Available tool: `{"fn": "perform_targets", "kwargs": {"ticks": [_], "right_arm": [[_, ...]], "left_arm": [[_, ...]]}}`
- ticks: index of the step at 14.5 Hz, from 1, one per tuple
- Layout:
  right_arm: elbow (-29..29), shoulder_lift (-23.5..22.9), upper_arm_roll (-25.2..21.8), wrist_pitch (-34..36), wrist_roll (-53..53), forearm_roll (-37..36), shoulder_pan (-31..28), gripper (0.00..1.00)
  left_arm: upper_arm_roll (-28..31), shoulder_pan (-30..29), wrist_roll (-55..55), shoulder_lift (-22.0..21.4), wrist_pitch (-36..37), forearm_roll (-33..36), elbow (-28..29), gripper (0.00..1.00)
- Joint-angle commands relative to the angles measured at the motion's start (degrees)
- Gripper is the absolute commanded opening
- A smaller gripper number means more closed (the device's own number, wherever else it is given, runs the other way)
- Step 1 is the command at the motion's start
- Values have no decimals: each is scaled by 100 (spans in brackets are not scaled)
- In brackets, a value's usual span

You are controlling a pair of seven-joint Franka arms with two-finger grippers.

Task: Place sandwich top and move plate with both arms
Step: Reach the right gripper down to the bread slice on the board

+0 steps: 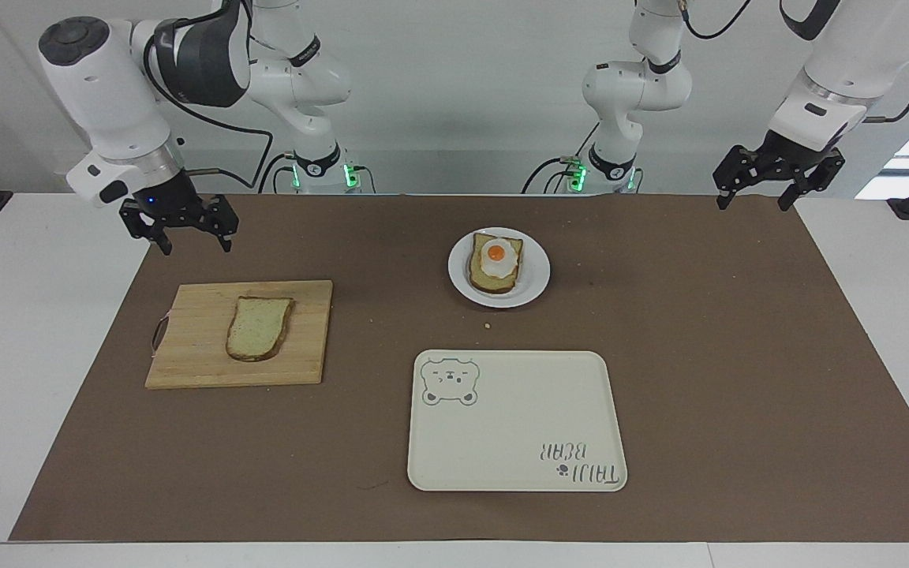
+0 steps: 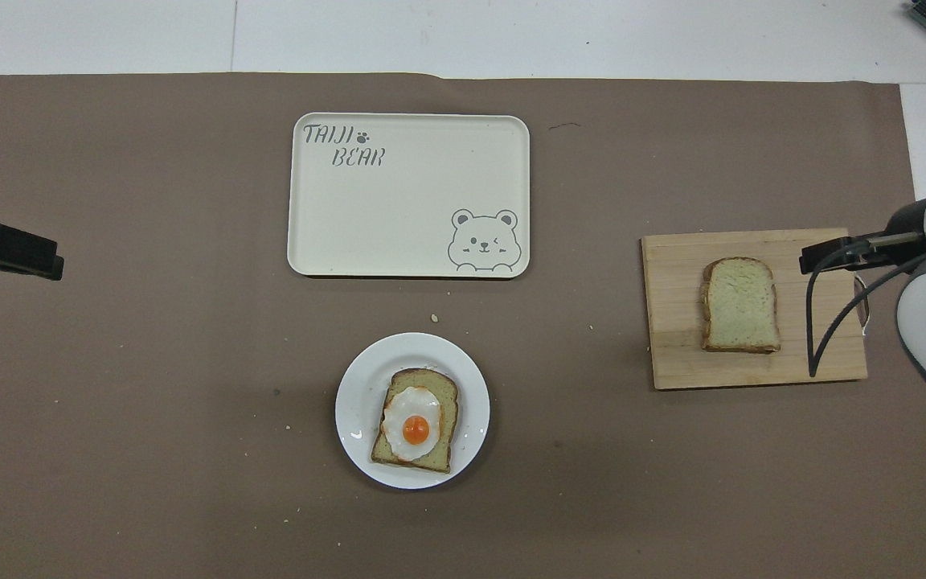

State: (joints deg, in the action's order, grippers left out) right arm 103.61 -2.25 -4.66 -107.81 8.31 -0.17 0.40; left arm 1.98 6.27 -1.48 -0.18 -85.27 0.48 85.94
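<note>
The sandwich top (image 1: 259, 326), a plain pale slice with a brown crust, lies flat on a wooden cutting board (image 1: 194, 347) toward the right arm's end of the table; it also shows in the overhead view (image 2: 739, 304). The small round white plate (image 1: 535, 278) holds a bread slice topped with a fried egg (image 1: 495, 262) and sits nearer to the robots than the tray; it also shows in the overhead view (image 2: 358, 410). My right gripper (image 1: 195, 246) is open and empty, raised over the board's handle end (image 2: 813, 259), apart from the bread. My left gripper (image 1: 752, 203) is open, empty and waits over the mat's edge (image 2: 45, 261).
A cream rectangular tray with a bear drawing (image 1: 518, 426) lies farther from the robots than the plate, also in the overhead view (image 2: 407, 201). A brown mat (image 1: 738, 355) covers most of the white table. Small crumbs lie on the mat near the plate.
</note>
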Motion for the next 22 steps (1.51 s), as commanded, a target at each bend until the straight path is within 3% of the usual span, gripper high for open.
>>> {"fn": "perform_targets", "kwargs": {"ticks": [1,12,15,22], "right_arm": [[63,-223,0,-380,250,228,-40,100],[63,-768,0,-1268,435,228,-137,100],[72,-1014,0,-1470,899,228,-190,100],[835,-988,0,-1760,1277,852,-426,100]], "left_arm": [[-39,-82,-63,-8,28,-65,-42,100],[-57,-65,-72,-8,28,-83,-42,100],[-48,-74,-54,-43,326,-83,-51,100],[-57,-47,-45,-70,292,-92,-51,100]]}}
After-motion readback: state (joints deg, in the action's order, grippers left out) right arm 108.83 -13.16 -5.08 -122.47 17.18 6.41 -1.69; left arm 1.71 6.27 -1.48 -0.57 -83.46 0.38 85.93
